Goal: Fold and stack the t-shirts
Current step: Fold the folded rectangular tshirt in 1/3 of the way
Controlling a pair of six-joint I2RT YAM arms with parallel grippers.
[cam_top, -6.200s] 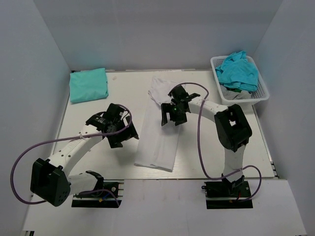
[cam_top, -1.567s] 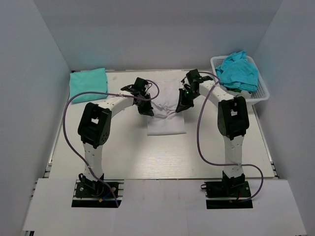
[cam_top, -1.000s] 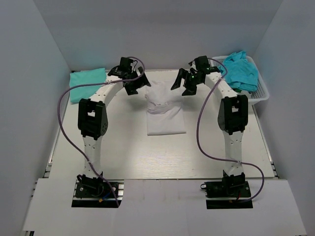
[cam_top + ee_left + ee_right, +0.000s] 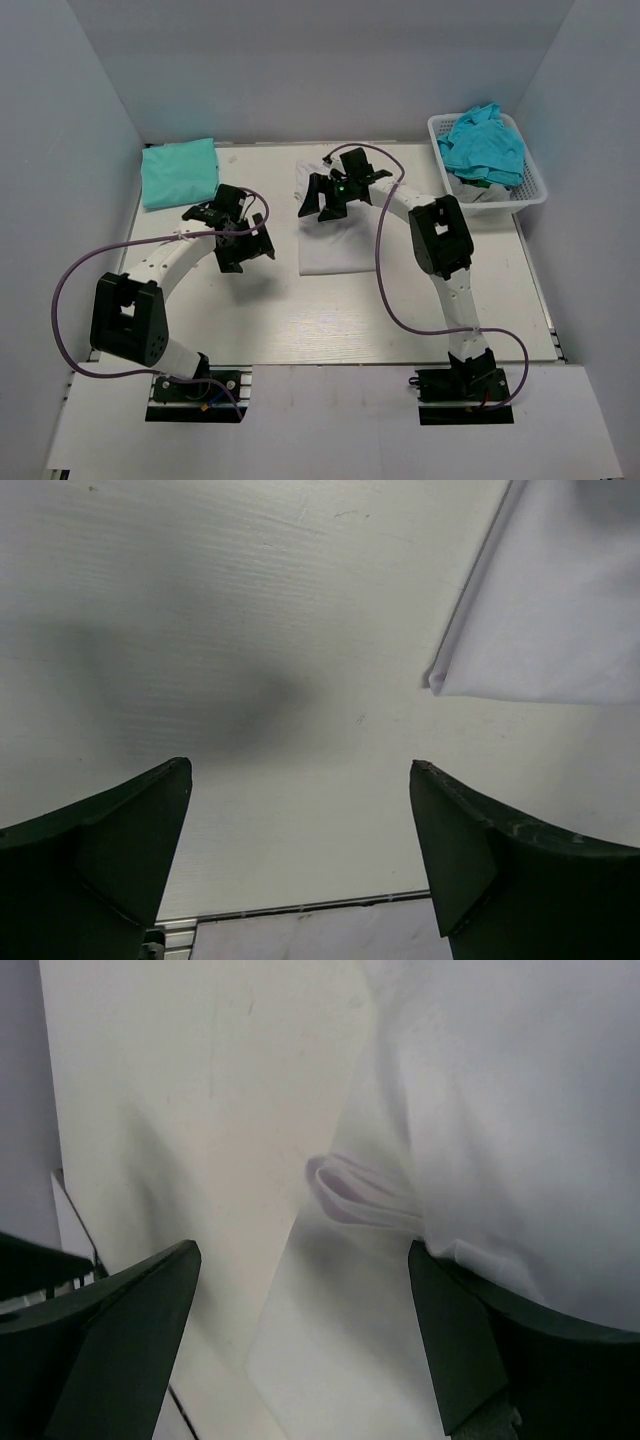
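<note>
The left end effector (image 4: pixel 300 770) hangs with its fingers spread wide and nothing between them. It sits over bare tabletop (image 4: pixel 300 320), at 9 o'clock of the white t-shirt (image 4: pixel 338 250), whose near corner shows at 2 o'clock in its wrist view. The right end effector (image 4: pixel 303 1252) is equally splayed and empty. It sits low over the shirt's far-left end, where a rolled fold edge lies between its fingers in its wrist view.

The white t-shirt lies mid-tabletop as a partly folded rectangle, its 12 o'clock end rumpled. It looks thin, limp and light. It would likely sag and slide on itself, so both corners of one end are best pinched together, catching all layers.

A folded teal t-shirt (image 4: pixel 180 172) sits flat at 10 o'clock, probably the base of the stack. More teal t-shirts (image 4: pixel 485 145) are heaped loose in the white lattice basket (image 4: pixel 505 203) at 2 o'clock.

The tabletop is smooth, matte off-white board, so cloth should drag across it easily. Plain pale walls (image 4: pixel 320 70) close in the far side and both flanks.
</note>
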